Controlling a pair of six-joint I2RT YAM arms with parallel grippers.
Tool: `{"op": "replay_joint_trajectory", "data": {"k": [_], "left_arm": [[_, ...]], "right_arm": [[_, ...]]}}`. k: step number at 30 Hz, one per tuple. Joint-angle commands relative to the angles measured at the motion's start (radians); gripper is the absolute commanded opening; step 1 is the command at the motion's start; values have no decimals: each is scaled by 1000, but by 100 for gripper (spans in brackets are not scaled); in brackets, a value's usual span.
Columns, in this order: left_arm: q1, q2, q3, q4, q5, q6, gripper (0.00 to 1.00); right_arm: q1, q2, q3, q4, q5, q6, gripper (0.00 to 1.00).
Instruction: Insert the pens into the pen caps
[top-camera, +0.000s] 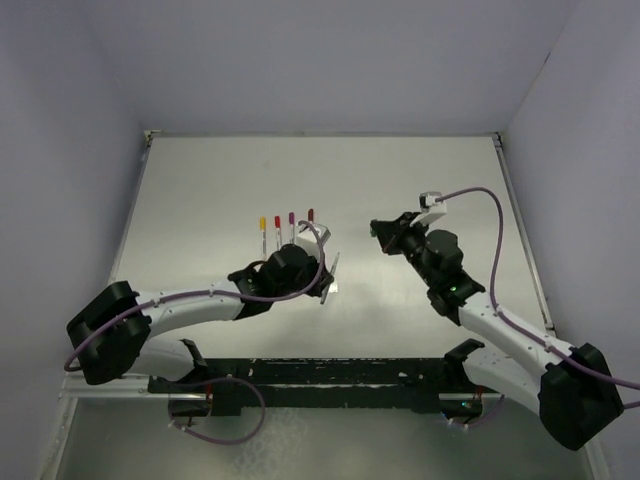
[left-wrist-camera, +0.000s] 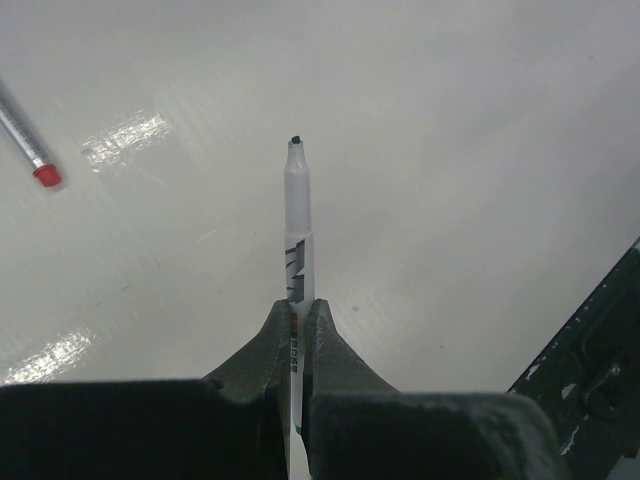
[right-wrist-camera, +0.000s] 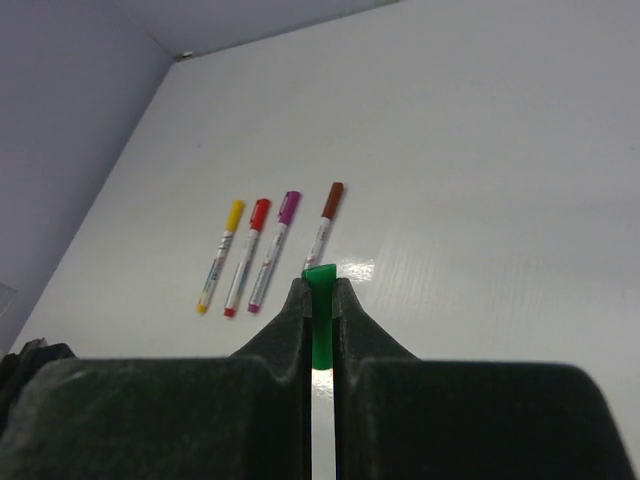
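Nearby lie four capped pens; left tool grips a bare pen, right tool a green cap

The pen is white, dark-tipped; the cap is green.

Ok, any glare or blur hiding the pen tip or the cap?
Left wrist: glare patches on the table sit left of the pen; its tip is sharp. Right wrist: bright reflection just beyond the green cap, cap itself clear. Top external: even light, but a small glare patch by the pen.
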Motion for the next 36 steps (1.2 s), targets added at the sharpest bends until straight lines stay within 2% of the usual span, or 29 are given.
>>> {"op": "replay_joint_trajectory", "data": {"k": [1, 6, 14, 24, 36], "left_arm": [[2, -42, -88, 400, 111, 29, 0], [-2, -22, -105, 540, 181, 39, 0], [-3, -59, -144, 688, 157, 33, 0], [-3, -67, -126, 719, 111, 42, 0], [-3, -48, -103, 719, 112, 45, 0]], "right_arm": [[5, -20, -36, 282, -112, -34, 0], [5, 5, -62, 458, -174, 1, 0], [5, 36, -87, 645, -209, 94, 0], [5, 75, -117, 781, -241, 186, 0], [5, 101, -131, 833, -263, 236, 0]]}}
